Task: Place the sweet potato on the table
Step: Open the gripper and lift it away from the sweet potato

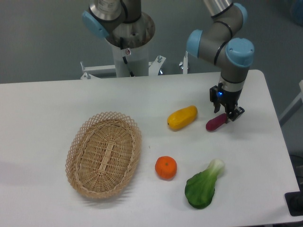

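Camera: sweet potato [215, 124] on table [47, 109], between jaws.

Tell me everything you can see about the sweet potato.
The sweet potato is a small, elongated tuber with reddish-purple skin and rounded ends. It lies low at the white table, tilted so its right end is higher, just right of the yellow fruit without touching it. The hand is at that right end, fingers around it; whether they press it or have let go cannot be told. Its left end seems to rest on the tabletop.
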`<state>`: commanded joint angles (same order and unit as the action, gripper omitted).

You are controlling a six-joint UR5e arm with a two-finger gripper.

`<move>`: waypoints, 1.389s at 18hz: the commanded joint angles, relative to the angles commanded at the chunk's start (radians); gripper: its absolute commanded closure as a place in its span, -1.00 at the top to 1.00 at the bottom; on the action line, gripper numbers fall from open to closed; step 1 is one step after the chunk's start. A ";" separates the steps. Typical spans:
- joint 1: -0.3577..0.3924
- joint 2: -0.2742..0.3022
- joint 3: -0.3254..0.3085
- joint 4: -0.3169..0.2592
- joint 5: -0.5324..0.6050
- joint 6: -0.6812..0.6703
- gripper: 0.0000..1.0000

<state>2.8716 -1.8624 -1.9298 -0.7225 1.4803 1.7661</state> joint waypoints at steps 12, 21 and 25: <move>0.005 0.071 0.257 -0.162 -0.003 -0.090 1.00; 0.144 0.088 0.440 -0.500 -0.011 0.294 1.00; 0.164 0.092 0.433 -0.506 -0.011 0.338 1.00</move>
<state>3.0357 -1.7702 -1.4971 -1.2287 1.4696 2.1046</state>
